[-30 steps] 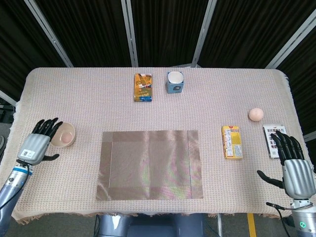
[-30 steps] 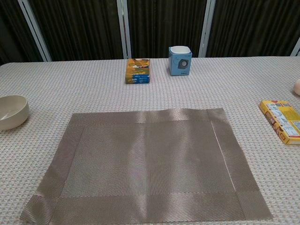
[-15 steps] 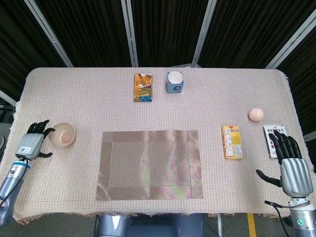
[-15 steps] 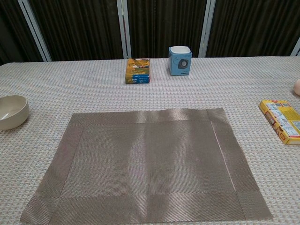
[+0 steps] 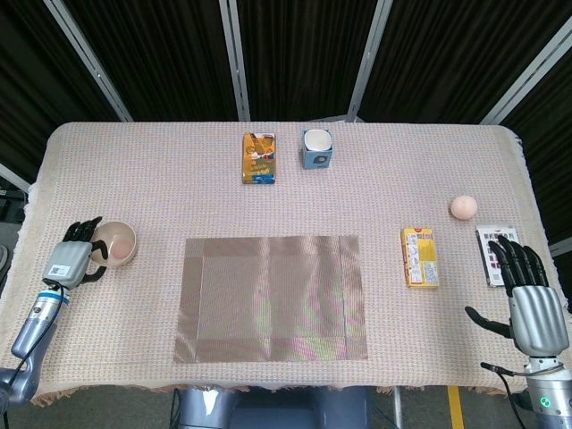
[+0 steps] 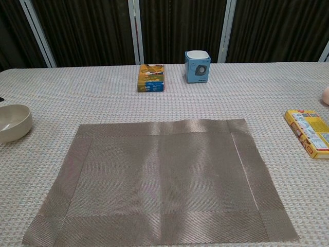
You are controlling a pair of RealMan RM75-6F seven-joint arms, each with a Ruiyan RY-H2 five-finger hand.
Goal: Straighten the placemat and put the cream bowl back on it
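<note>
Dark curtains (image 5: 304, 54) behind clothed table (image 5: 393, 188)

- A staged test set-up, lab-like rather than a home.
- Black pleated curtains (image 5: 304, 54) with slanted silver metal poles (image 5: 234, 58) fill the top of the frame.
- A beige woven cloth-covered table (image 5: 161, 179) carries scattered props in the centre.

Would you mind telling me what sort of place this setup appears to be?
Most likely a robot lab or test booth rather than a home: black curtains on metal poles back the cloth-covered table, and props such as a placemat and cream bowl are laid out on it.
</note>
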